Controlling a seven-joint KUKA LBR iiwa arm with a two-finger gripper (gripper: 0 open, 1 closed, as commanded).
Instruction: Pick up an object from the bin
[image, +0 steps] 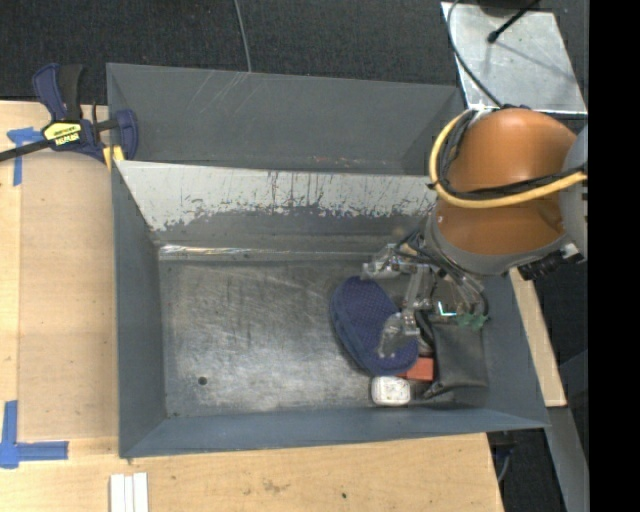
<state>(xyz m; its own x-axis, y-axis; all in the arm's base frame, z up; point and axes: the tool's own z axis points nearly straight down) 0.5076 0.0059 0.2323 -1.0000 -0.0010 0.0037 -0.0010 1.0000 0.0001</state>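
Blue padded oval (360, 318) lies beneath the hand (402, 326), extending from it toward the centre of the bin (300, 428), with its long axis slanting past the hand. Whether the hand is open or closed cannot be determined.

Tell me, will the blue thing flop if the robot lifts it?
Probably floppy: the blue thing looks like soft cloth, with a rounded, slumped shape. It would likely sag and hang down if lifted by one edge. It seems unlikely to roll, since it lies flat on the bin floor.
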